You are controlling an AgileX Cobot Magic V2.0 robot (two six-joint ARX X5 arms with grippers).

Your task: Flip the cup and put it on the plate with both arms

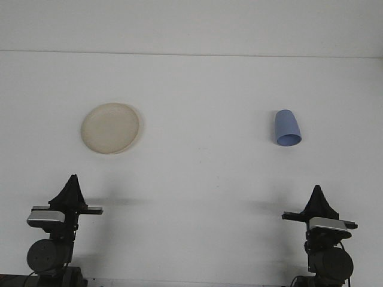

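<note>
Front view showed the blue cup (287, 128) lying on its side on the right of the plain white worktop (203, 179), well apart from the beige plate (111, 128) on the left. Left claw (72, 190) and right claw (316, 200) sat near the front edge, fingers pressed together.

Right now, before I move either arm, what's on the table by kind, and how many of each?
Cups: 1, the blue cup, on the right side, wide end toward the camera.
Plates: 1, the beige plate, on the left side, nothing on it.
Total: 2 things on the white table.
</note>
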